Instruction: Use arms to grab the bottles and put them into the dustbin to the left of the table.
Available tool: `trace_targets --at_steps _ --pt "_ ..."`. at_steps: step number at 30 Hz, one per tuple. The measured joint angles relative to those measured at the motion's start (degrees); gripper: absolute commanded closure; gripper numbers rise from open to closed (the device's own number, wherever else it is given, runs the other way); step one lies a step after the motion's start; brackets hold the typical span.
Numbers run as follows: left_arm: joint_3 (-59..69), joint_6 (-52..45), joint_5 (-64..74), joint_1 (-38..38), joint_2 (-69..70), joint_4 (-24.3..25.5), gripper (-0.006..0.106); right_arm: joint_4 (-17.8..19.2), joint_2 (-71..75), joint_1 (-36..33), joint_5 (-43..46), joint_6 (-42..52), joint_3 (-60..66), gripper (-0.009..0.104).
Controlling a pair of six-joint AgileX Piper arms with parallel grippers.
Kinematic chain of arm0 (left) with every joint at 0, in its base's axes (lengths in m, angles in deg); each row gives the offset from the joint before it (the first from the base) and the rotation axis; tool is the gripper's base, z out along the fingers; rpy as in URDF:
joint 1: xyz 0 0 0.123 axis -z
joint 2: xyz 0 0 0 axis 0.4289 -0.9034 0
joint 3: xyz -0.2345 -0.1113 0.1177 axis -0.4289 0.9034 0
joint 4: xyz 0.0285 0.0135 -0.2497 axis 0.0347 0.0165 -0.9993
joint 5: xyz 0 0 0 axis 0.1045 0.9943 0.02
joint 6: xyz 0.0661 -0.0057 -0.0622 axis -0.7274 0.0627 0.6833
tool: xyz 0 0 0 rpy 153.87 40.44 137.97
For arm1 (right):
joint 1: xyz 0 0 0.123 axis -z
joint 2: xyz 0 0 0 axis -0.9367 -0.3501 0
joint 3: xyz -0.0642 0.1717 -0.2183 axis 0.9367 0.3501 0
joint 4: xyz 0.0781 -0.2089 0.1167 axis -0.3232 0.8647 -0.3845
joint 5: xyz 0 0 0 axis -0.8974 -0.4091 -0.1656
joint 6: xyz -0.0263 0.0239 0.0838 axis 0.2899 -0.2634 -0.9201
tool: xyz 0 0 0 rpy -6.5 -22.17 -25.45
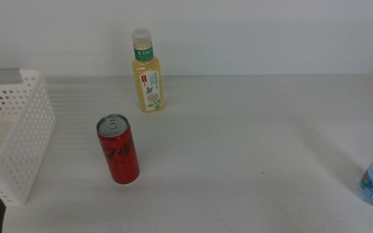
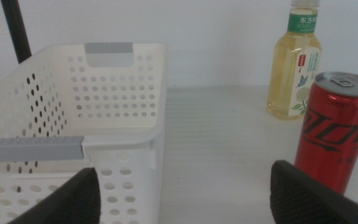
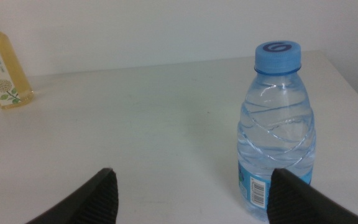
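While both bottles and the can stand untouched on the tabletop [image 1: 251, 149], we hold both tools wide: left tool [image 2: 185, 193] beside the dustbin [image 2: 126, 93], right tool [image 3: 194, 196] facing the water bottle [image 3: 278, 130].

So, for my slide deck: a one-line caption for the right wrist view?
Open right gripper faces upright clear blue-capped water bottle on white table; yellow tea bottle stands beyond.
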Motion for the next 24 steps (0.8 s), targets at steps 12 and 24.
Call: trace_targets --at_steps 12,24 --pt "-16.8 -0.1 -1.1 8.7 -22.3 0.7 0.010 0.0 0.0 0.0 0.0 0.0 0.0 0.032" --pt "-26.3 -0.3 -5.9 19.3 -42.1 1.3 0.010 0.0 0.0 0.0 0.0 0.0 0.0 0.032"
